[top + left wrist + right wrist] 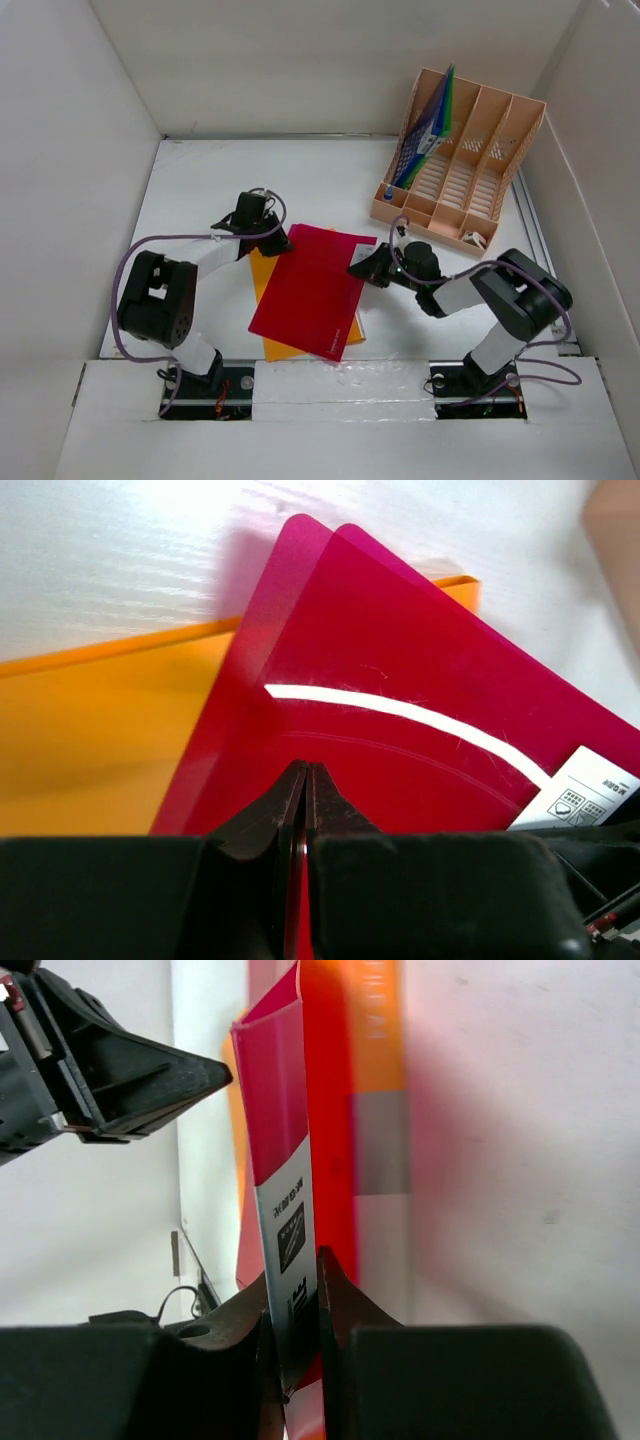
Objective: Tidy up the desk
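Note:
A red folder (310, 290) lies slanted on the white desk (330, 180), on top of an orange folder (266, 305). My left gripper (276, 240) is at the red folder's far left corner. In the left wrist view it (303, 780) is shut on the red folder (400, 680), with the orange folder (90, 730) beneath. My right gripper (362, 266) is at the folder's right edge. In the right wrist view it (296, 1295) pinches the red folder (275, 1090) at its white label (290, 1220), and that edge is lifted off the orange folder (375, 1030).
A peach slotted file rack (470, 170) stands at the back right, with blue and green folders (428, 135) upright in its left slot. A small white object (472, 238) lies in the rack's front tray. White walls close the desk on three sides.

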`<control>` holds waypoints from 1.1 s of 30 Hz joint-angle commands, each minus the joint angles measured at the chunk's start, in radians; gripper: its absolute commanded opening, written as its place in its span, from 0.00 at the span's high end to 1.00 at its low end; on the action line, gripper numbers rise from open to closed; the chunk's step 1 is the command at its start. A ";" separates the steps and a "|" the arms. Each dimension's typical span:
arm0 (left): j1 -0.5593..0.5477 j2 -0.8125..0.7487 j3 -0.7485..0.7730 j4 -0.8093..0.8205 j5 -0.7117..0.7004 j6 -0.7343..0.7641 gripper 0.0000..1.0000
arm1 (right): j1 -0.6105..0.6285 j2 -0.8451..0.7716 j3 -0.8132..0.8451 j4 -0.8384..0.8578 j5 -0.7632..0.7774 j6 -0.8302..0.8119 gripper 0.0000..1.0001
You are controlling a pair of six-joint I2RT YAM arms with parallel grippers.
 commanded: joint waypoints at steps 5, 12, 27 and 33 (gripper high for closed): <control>0.001 -0.235 0.017 0.091 0.053 0.006 1.00 | 0.055 -0.284 0.117 -0.288 0.198 -0.158 1.00; 0.001 -0.435 0.054 0.086 0.041 0.046 1.00 | 0.066 -0.472 0.317 -0.538 0.365 -0.287 1.00; 0.001 -0.659 0.019 0.151 0.110 0.061 0.78 | -0.074 -0.412 0.844 -0.686 0.644 -0.596 1.00; 0.001 -0.630 0.008 0.169 0.129 0.041 0.65 | -0.074 -0.343 1.049 -0.776 0.946 -0.783 1.00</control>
